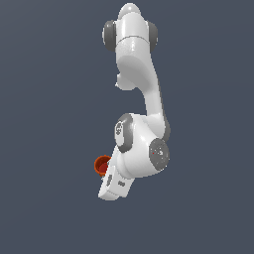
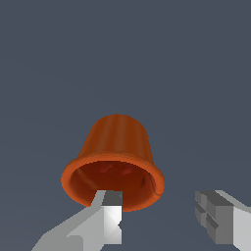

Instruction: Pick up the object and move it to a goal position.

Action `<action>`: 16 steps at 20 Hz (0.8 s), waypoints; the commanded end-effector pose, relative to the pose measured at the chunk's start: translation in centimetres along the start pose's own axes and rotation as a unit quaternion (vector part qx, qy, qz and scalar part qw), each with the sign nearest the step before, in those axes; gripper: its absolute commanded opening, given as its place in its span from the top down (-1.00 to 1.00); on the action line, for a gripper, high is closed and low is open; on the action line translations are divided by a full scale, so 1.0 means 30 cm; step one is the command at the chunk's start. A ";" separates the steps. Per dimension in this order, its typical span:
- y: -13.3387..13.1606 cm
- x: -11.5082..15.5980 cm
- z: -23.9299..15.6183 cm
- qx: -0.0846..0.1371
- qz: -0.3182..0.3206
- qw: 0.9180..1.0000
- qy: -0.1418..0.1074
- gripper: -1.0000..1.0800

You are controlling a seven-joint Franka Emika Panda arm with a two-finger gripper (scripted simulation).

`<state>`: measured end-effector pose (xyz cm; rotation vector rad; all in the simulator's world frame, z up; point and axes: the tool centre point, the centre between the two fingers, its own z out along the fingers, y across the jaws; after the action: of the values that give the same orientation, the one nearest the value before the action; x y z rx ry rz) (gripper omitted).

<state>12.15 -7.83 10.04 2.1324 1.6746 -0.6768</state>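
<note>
The orange-red cup [image 2: 116, 152] stands upright, its axis running from the flared rim, which faces the wrist camera, back to the narrower closed base that points away. The hollow inside is visible through the open mouth. The gripper [image 2: 162, 218] has its jaws apart, one finger [image 2: 110, 213] overlapping the cup's rim, the other well clear beside it. In the exterior view the cup [image 1: 101, 164] sits just beside the white hand, toward the exterior view's left.
</note>
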 end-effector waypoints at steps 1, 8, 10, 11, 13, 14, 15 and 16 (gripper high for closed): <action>0.010 0.000 0.016 0.000 -0.025 1.000 -0.015 -0.23; 0.023 0.001 0.043 0.003 -0.067 0.997 -0.039 -0.23; 0.025 0.001 0.047 0.003 -0.072 0.996 -0.042 -0.23; 0.025 0.001 0.048 0.004 -0.074 0.996 -0.043 -0.23; 0.025 0.000 0.049 0.004 -0.075 0.996 -0.044 -0.23; 0.024 0.002 0.049 0.004 -0.073 0.996 -0.043 -0.23; 0.024 0.001 0.050 0.004 -0.073 0.996 -0.043 -0.23; 0.024 0.000 0.054 0.004 -0.073 0.996 -0.043 -0.23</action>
<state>12.63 -8.78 8.75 1.9695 1.7974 -0.8058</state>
